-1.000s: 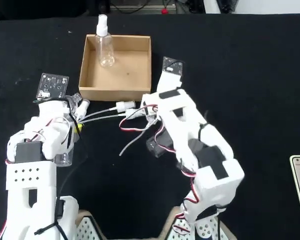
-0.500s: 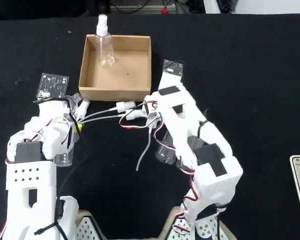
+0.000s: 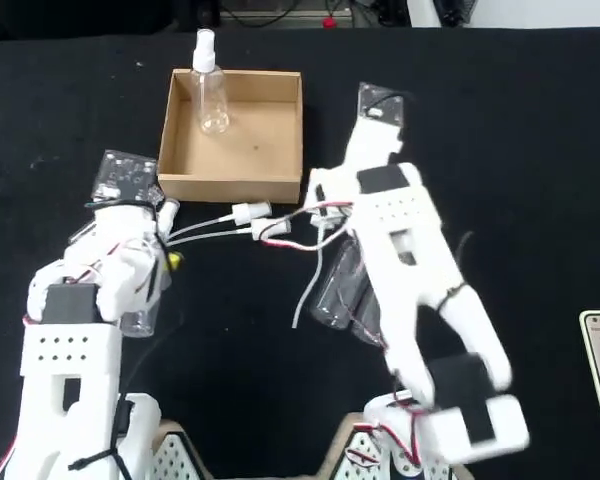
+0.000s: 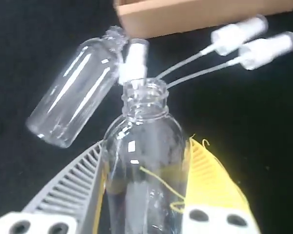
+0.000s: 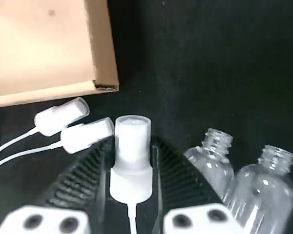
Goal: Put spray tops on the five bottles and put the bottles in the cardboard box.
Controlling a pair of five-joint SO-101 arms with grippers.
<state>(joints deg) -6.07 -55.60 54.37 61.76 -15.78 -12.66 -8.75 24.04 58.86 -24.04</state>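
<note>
On the left, the left gripper point(image 4: 147, 144) clamps an uncapped bottle point(image 4: 142, 170). Behind, the cardboard box point(image 3: 230, 188) holds one capped bottle point(image 3: 211, 98). The right gripper point(image 5: 130, 144) pinches a spray top point(image 5: 132, 163), two open bottles point(image 5: 216, 163) beside it.

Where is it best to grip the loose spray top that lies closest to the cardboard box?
Grip the spray top by its white head, jaws across its round sides, coming from above. It lies flat on the table, and its thin tube looks too slender to hold.
</note>
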